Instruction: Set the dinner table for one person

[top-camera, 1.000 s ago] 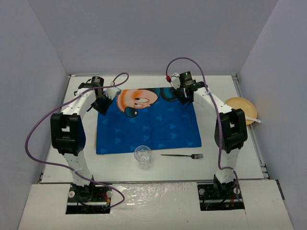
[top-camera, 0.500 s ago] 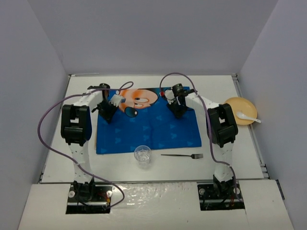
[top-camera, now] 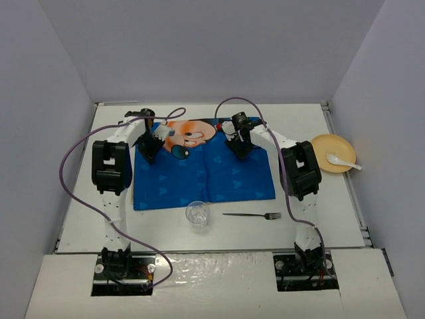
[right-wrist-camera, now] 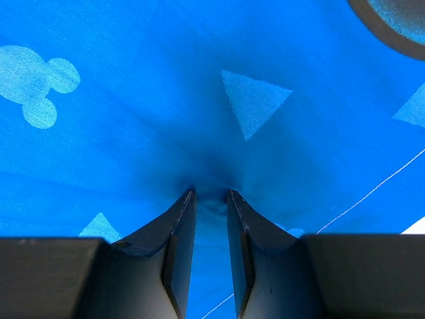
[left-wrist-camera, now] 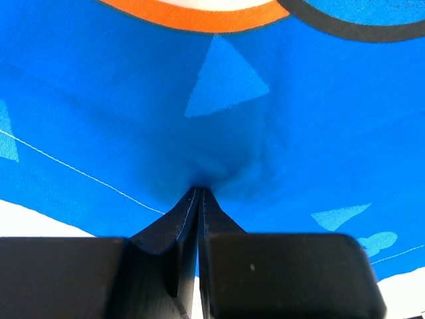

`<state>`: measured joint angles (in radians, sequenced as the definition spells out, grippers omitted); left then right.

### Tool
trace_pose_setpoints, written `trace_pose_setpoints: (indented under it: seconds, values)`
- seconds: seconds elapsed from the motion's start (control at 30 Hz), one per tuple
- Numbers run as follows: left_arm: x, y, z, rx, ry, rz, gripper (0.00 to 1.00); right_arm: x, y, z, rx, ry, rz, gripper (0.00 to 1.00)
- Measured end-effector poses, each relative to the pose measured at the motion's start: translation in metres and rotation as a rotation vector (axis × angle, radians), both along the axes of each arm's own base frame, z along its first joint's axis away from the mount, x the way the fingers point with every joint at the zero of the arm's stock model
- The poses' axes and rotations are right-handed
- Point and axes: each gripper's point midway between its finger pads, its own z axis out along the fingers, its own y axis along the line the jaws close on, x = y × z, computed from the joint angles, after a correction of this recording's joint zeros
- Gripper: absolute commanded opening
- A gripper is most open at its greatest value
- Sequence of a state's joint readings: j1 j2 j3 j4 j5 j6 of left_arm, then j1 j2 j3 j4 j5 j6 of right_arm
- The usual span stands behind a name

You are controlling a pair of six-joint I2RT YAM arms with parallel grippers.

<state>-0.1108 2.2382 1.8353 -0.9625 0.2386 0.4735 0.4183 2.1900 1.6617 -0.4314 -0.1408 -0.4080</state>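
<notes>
The white dinner table [top-camera: 302, 119] carries a blue cartoon-mouse placemat [top-camera: 206, 176] spread in its middle. My left gripper [top-camera: 151, 154] points down at the placemat's far left part. In the left wrist view it [left-wrist-camera: 199, 190] is shut, pinching a puckered bit of the blue cloth [left-wrist-camera: 133, 100]. My right gripper [top-camera: 239, 151] points down at the far right part. In the right wrist view it [right-wrist-camera: 211, 193] has its tips on the cloth [right-wrist-camera: 133, 133] with a narrow gap between the jaws and a small wrinkle of fabric between them.
A clear glass [top-camera: 198, 216] stands just in front of the placemat. A fork [top-camera: 252, 214] lies to its right. A yellow plate [top-camera: 324, 147] with a white spoon [top-camera: 342, 161] in it sits at the right edge. Grey walls enclose the table.
</notes>
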Motion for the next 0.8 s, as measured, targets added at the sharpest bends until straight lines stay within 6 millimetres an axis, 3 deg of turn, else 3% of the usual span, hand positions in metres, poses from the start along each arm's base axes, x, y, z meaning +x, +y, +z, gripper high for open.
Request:
trace_pose_setpoints:
  seconds: [0.2, 0.37, 0.43, 0.5, 0.57, 0.63, 0.8]
  values:
    - [0.012, 0.004, 0.001, 0.021, -0.047, 0.022, 0.02, 0.008, 0.003, 0.001, -0.009, -0.016, 0.0, 0.34]
    - [0.037, 0.009, 0.01, 0.048, -0.143, 0.056, 0.04, 0.015, 0.004, 0.003, -0.019, -0.04, -0.003, 0.44]
    - [0.046, 0.011, 0.018, 0.053, -0.188, 0.071, 0.14, 0.017, 0.003, 0.004, -0.026, -0.047, -0.005, 0.46]
    - [0.053, 0.014, 0.03, 0.055, -0.235, 0.091, 0.16, 0.018, 0.002, 0.004, -0.032, -0.053, -0.006, 0.47]
    - [0.059, 0.018, 0.049, 0.057, -0.288, 0.112, 0.33, 0.019, 0.001, 0.005, -0.038, -0.057, -0.005, 0.47]
    - [0.062, 0.023, 0.072, 0.049, -0.341, 0.139, 0.4, 0.019, 0.0, 0.006, -0.043, -0.061, -0.005, 0.48]
    - [0.053, 0.038, 0.117, 0.042, -0.408, 0.181, 0.39, 0.013, -0.005, 0.01, -0.054, -0.063, -0.005, 0.49]
